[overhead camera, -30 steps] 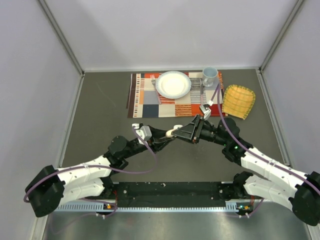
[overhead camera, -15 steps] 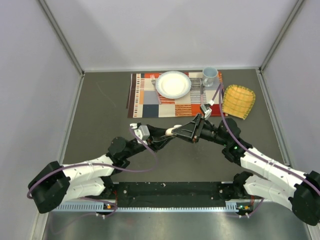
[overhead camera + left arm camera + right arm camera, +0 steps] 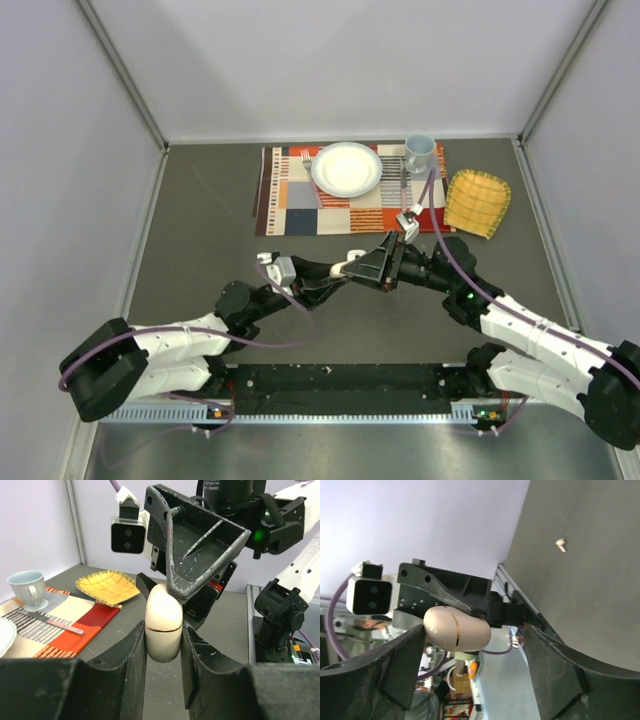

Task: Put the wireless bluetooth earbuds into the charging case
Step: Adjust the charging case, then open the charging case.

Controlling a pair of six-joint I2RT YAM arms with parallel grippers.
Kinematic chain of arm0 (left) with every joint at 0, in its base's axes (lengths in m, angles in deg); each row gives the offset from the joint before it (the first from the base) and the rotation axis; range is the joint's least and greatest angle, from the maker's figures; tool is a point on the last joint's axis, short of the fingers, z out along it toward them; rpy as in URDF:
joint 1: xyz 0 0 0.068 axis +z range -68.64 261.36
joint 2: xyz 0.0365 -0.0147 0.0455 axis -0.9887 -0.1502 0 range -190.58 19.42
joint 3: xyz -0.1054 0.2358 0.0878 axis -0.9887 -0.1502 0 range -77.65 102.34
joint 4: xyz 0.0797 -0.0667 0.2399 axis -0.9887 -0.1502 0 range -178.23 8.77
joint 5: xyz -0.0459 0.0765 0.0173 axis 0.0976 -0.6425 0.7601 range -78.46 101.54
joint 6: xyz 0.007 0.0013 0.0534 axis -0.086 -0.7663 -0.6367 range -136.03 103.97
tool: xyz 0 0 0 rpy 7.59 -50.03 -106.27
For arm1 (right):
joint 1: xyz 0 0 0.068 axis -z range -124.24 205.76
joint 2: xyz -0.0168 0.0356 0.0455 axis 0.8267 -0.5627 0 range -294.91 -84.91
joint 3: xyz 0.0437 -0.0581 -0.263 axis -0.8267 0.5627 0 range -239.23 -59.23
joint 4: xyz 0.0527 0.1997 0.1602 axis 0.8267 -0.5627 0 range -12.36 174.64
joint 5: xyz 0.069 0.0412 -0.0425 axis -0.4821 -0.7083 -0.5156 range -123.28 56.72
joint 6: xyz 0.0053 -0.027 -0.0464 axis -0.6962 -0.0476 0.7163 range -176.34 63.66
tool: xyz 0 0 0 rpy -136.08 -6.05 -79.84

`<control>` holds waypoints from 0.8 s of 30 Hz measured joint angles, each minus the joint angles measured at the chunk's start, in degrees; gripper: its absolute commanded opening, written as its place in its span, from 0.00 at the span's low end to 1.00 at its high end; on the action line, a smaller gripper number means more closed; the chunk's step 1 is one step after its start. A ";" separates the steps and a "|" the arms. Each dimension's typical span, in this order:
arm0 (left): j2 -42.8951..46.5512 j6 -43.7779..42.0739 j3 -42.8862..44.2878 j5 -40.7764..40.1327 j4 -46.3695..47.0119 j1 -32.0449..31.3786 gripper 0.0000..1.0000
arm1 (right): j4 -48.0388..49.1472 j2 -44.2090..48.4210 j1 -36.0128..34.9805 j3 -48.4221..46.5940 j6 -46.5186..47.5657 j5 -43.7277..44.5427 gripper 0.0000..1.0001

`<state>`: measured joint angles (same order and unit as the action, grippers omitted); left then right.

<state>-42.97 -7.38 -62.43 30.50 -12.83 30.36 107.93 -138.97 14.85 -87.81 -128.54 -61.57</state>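
The charging case [image 3: 163,622] is a pale pinkish-beige egg with a gold seam, its lid closed. My left gripper [image 3: 162,647] is shut on its lower half and holds it above the table centre [image 3: 343,265]. My right gripper [image 3: 476,645] faces it from the right, open, one finger near the case's [image 3: 457,627] end and the other well apart. From above, the right gripper [image 3: 368,268] meets the left gripper [image 3: 335,273] nose to nose. One tiny pale earbud [image 3: 561,544] lies on the dark table. Other earbuds are out of view.
A striped placemat [image 3: 300,205] at the back holds a white plate [image 3: 346,168], a pale blue mug [image 3: 419,153], a fork and a knife. A yellow checked dish [image 3: 476,203] lies right of it. Grey walls enclose the dark table [image 3: 200,230].
My right gripper's jaws have widened off the case. The left gripper keeps its hold, and the pair has stayed in place.
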 measured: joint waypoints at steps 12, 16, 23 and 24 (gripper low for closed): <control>6.12 1.53 -8.81 -2.82 4.07 -0.26 0.00 | -13.97 8.20 -0.24 -7.30 24.15 1.22 0.89; 9.40 1.49 -10.36 -3.34 4.55 -0.28 0.00 | -17.57 8.72 -0.28 -9.31 30.64 0.98 0.89; 12.13 0.31 -10.56 -2.16 5.03 -0.31 0.00 | -24.85 3.56 -4.85 -11.23 37.18 1.16 0.89; 12.13 0.22 -10.56 -1.86 5.01 -0.31 0.00 | -25.09 2.95 -5.53 -11.30 37.62 1.16 0.89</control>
<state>-30.84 -7.16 -72.99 28.65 -7.83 30.05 82.84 -136.02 9.32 -99.11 -90.92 -60.41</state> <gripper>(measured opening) 0.336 0.891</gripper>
